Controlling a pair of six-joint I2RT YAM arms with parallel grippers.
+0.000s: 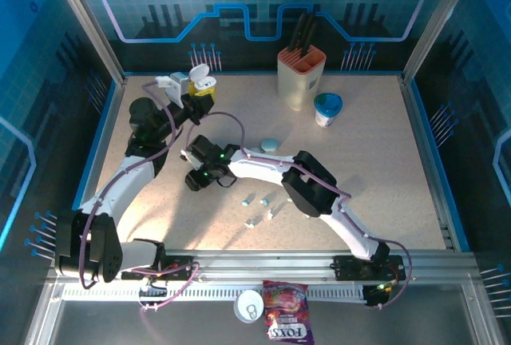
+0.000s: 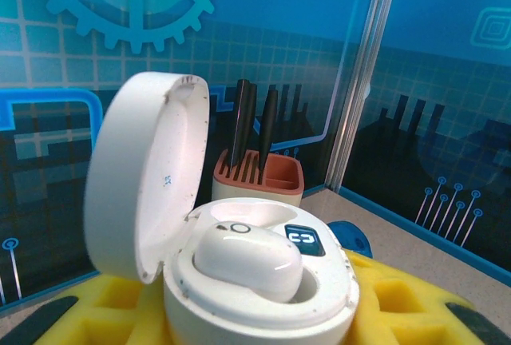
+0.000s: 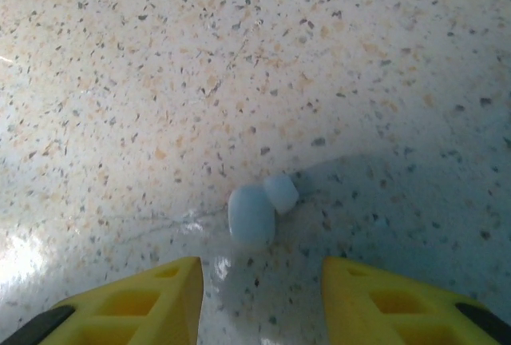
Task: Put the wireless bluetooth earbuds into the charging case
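Note:
My left gripper (image 2: 255, 317) is shut on a white charging case (image 2: 263, 289) with its lid (image 2: 144, 177) swung open, held raised near the table's back edge, left (image 1: 198, 81) of centre. One white earbud (image 2: 249, 259) sits in a socket; the socket behind it (image 2: 255, 214) is empty. My right gripper (image 3: 262, 275) hangs low over the table (image 1: 197, 179), jaws open. A pale blue earbud (image 3: 254, 212) lies on the table just ahead of its yellow fingers (image 3: 160, 297), touching neither. Several more earbuds (image 1: 257, 205) lie scattered near the table's middle front.
A closed pale blue case (image 1: 270, 144) lies near the right forearm. A knife block (image 1: 301, 73) and a blue-lidded tub (image 1: 327, 109) stand at the back. A candy bag (image 1: 287, 323) and a white can (image 1: 249, 307) lie beyond the front rail.

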